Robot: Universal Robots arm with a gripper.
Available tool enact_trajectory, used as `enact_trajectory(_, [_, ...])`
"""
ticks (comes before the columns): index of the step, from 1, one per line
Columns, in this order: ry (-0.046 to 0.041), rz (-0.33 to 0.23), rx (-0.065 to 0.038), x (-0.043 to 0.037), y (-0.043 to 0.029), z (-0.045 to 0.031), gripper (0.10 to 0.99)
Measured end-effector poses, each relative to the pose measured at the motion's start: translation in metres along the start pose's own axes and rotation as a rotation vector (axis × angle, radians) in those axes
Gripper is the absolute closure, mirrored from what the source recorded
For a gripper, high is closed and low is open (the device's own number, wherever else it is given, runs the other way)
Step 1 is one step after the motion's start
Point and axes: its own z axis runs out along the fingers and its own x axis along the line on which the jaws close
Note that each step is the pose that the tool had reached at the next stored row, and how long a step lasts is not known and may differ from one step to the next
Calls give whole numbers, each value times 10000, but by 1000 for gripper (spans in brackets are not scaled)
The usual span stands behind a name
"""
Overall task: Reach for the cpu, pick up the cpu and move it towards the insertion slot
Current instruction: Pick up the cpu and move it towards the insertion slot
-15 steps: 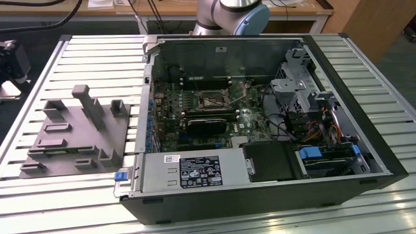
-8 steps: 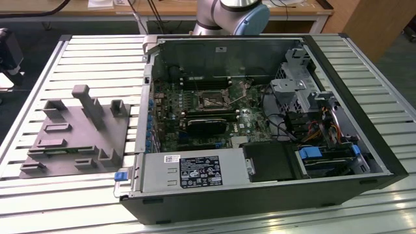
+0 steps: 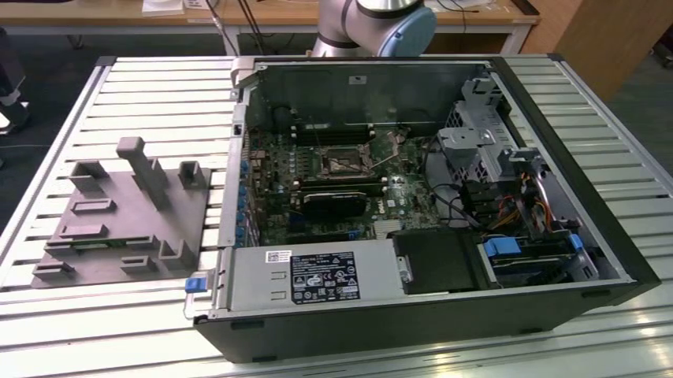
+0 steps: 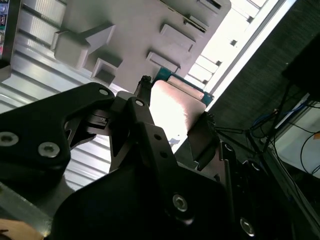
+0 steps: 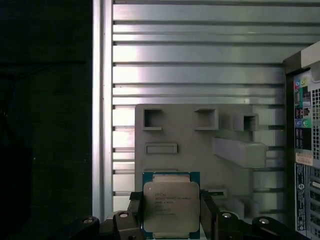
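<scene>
In the first wrist view the cpu (image 5: 171, 206), a flat square chip with a pale metal top and a green rim, sits between the two black fingers of my gripper (image 5: 171, 215). The gripper is shut on it, one finger (image 5: 134, 210) against each side. The second wrist view has the same cpu (image 4: 175, 105) clamped in the gripper (image 4: 174, 114), held well above the grey fixture plate (image 4: 135, 25). The insertion slot (image 3: 342, 161), a dark square socket with a metal frame and thin lever, lies on the green board inside the open computer case in the exterior view.
The grey fixture plate (image 3: 121, 213) with raised blocks lies on the slatted metal table (image 3: 137, 87), on the exterior view's left of the open case (image 3: 547, 142). Inside the case are a black rectangular block (image 3: 334, 203), drive cages and cables. The arm's base (image 3: 379, 24) stands behind the case.
</scene>
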Motion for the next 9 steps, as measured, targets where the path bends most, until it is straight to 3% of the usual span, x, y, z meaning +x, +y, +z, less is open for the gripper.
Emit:
enact_trajectory(6, [-12, 0, 1, -5, 6, -161, 545])
enact_trajectory(9, [-16, 0, 1, -5, 8, -193, 545])
